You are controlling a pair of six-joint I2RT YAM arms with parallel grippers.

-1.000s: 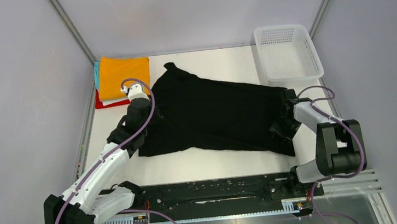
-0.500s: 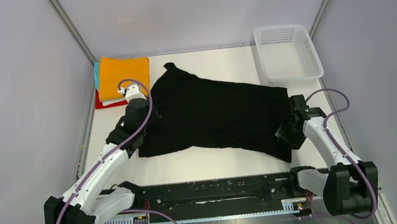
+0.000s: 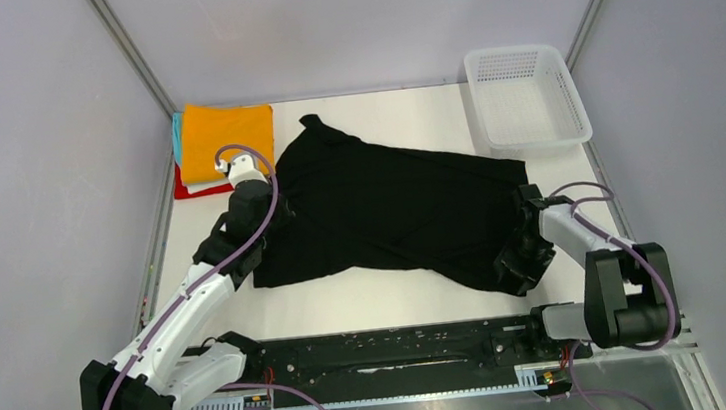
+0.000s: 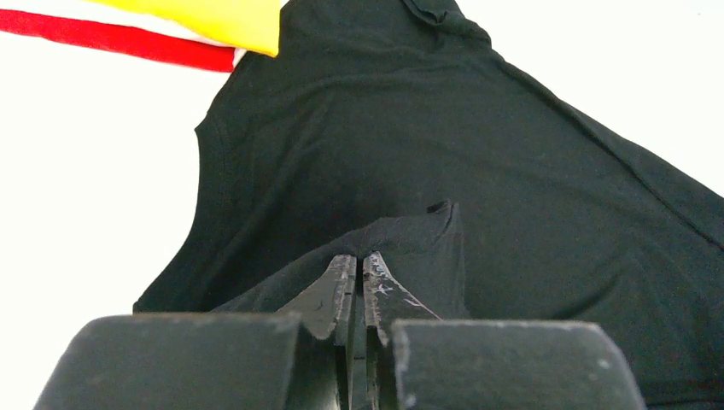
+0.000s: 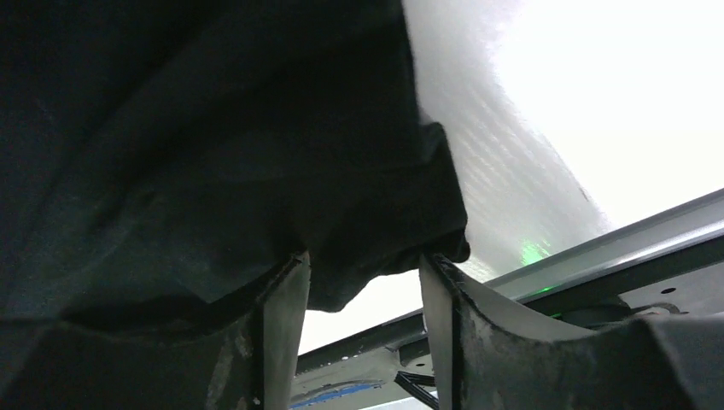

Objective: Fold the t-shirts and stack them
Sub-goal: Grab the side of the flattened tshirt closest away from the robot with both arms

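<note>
Nearest the front edge of the white tabletop [image 3: 388, 298], the right gripper [image 5: 363, 260] sits at the near right corner of a large plain black cloth t-shirt [image 3: 389, 207]. Its jaws stand apart around a bunched fold of hem. The cloth hangs between the 2 fingers, with nothing to show them pressing on it.

Farther in, on the shirt's opposite side, the left gripper [image 4: 359, 256] has its fingers together, clamped on a raised pinch of black fabric. This apparently anchors that side so the crumpled garment can be drawn flat for folding. The shirt lies slantwise across the middle of the table, not yet folded.

Beyond, in the far left corner, the finished pile waits just beside the black shirt. An orange folded t-shirt [image 3: 225, 138] lies on top, with the edges of a white folded shirt [image 3: 199, 188], a red folded shirt [image 3: 182, 192] and a teal folded shirt [image 3: 177, 137] showing beneath. A white plastic mesh basket [image 3: 522, 52] stands in the far right corner.
</note>
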